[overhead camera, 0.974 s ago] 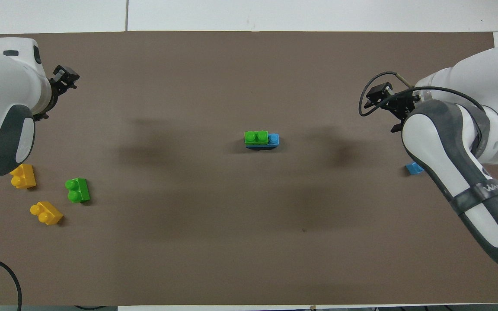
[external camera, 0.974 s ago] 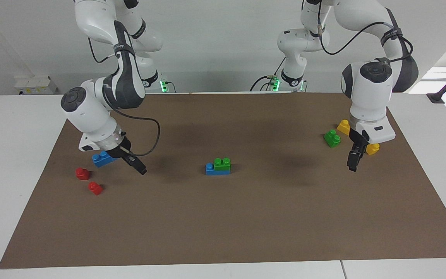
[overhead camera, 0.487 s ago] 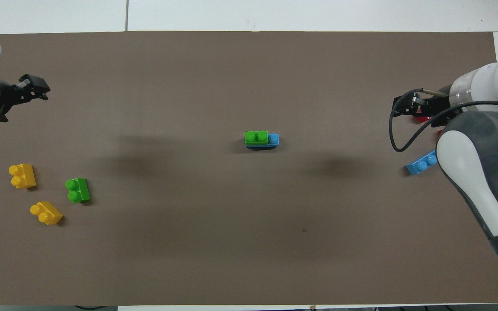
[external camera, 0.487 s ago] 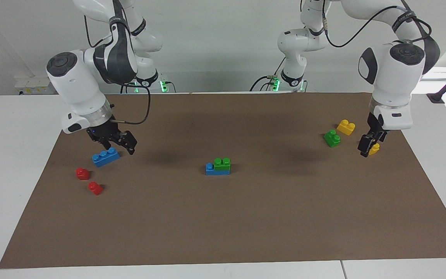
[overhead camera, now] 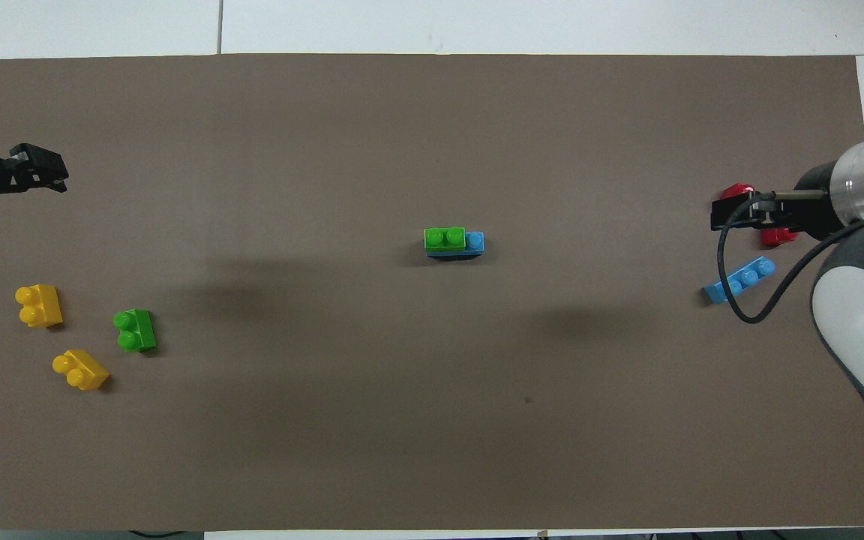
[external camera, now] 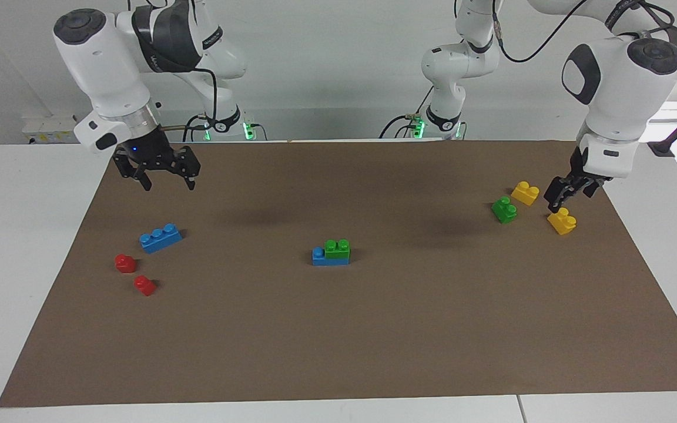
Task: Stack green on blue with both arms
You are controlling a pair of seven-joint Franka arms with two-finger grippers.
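stack: a green brick (external camera: 337, 248) sits on a blue brick (external camera: 321, 257) at the middle of the brown mat (external camera: 374, 329), covering two of its studs and leaving one bare at the right arm's end. It has not shifted over the last second.
right gripper (external camera: 165, 183): empty, fingers spread. A second ago it hung low beside the spare blue brick (external camera: 161, 238); now it is raised and drawn back toward its base, still over the mat.
left gripper (external camera: 563, 199): empty, fingers spread. It has lifted and swung outward from beside the spare green brick (external camera: 504, 210); it now hangs near the mat's edge.
spare bricks: blue, green, both yellow and the two red ones (external camera: 126, 262), (external camera: 145, 285) lie on the mat where they were, all apart from the fingers.
desk (external camera: 15, 194): white, showing around the mat.
meaning: both arms are pulling away with nothing held while the stack stands alone, so the stacking looks done and this reads as the retreat to rest.
risk: little; neither gripper is near the stack.
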